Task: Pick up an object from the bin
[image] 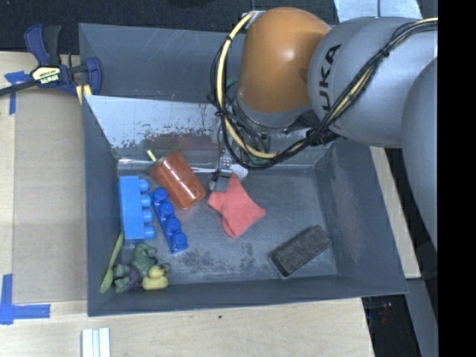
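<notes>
My gripper (pixel 225 172) hangs at the top edge of the red cloth (pixel 236 208) in the middle of the bin (pixel 100 199), beside an orange cylinder (pixel 179 178). I can't make out whether it is spread or closed. My arm (pixel 372 80) reads "KUKA" (pixel 329 59).

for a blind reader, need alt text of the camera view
A robot arm's claw hangs over the top edge of a crumpled red piece in a grey bin, beside an orange cylinder; blue blocks, small toys and a dark block lie around.
</notes>
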Controlling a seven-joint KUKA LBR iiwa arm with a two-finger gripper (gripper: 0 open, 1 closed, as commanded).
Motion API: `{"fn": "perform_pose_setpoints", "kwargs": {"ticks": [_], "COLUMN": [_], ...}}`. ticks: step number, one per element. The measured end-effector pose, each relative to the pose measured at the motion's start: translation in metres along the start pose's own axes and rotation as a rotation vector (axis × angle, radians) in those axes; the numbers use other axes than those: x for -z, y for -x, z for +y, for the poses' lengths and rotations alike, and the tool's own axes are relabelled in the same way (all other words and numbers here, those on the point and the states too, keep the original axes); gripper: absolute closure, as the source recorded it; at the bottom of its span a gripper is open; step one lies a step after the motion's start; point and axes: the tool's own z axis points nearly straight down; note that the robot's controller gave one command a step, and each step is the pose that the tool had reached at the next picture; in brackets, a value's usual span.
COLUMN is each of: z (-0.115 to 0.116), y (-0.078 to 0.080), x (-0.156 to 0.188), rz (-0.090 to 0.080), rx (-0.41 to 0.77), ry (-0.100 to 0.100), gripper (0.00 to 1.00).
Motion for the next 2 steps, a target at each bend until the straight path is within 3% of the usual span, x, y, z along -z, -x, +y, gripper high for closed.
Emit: {"fn": "perform_pose_setpoints", "kwargs": {"ticks": [1,2], "z": [-0.036,-0.0359], "y": [-0.0082,0.0005], "x": [-0.0486,-0.0553], "rz": [-0.003,-0.005], "rx": [0.054,0.048], "ry": [0.0,0.002], "gripper": [0.0,0.0]}}
